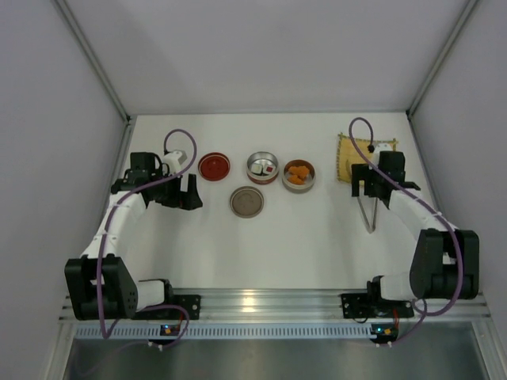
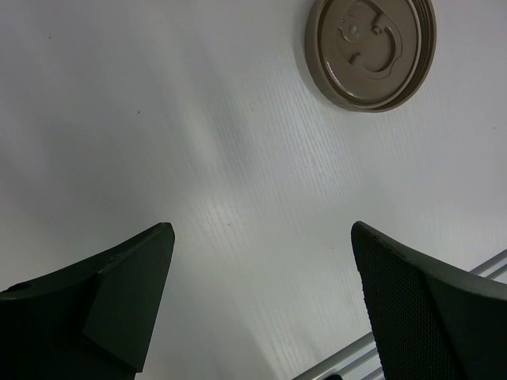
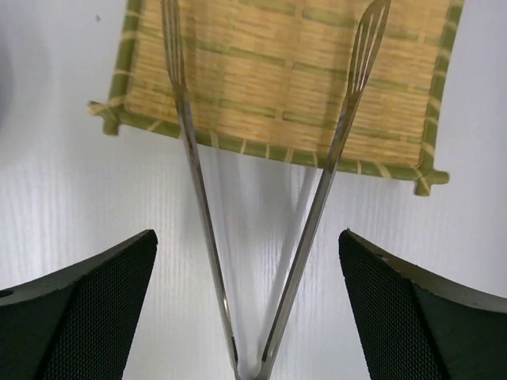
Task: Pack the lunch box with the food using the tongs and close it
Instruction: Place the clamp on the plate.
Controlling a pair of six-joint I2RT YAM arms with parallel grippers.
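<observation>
Top external view shows the tongs lying flat on the table toward its right edge, joined end pointing at the near edge and tips reaching the woven bamboo mat by the far right corner. The right pincer hangs over them; in the right wrist view the right pincer stands wide, its fingers flanking the tongs without touching, just short of the mat. Along the far middle sit a red lid, a tin with white-and-dark pieces and a tin with orange chunks; a brown lid lies just nearer. The left pincer hovers left of it, spread wide over bare table. The brown lid bears raised curved moulding, no legible lettering.
</observation>
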